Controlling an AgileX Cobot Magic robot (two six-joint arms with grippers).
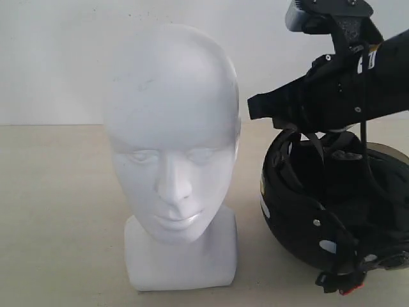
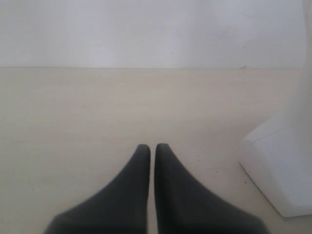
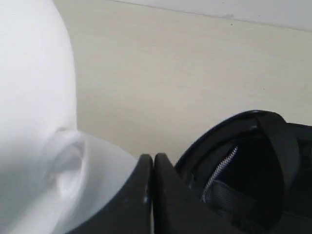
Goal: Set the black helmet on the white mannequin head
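While the black helmet [image 1: 300,224] lay opening-up just beside the white mannequin head [image 1: 171,128], the right gripper [image 3: 153,160] hung over its rim, pressed together and empty; it needed to spread, then pinch the rim firmly. The left gripper [image 2: 151,147] was likewise closed.

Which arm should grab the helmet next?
Right. The right gripper hovers shut at the black helmet's open rim; the left gripper sits low by the white mannequin head's base, helmet out of its view.

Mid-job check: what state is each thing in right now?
Smooth glossy white plastic mannequin head: upright, bare.
Round glossy black helmet: off the head, lying beside it, opening showing.
Left hand: shut, empty, beside the head.
Right hand: shut, empty, above the helmet.
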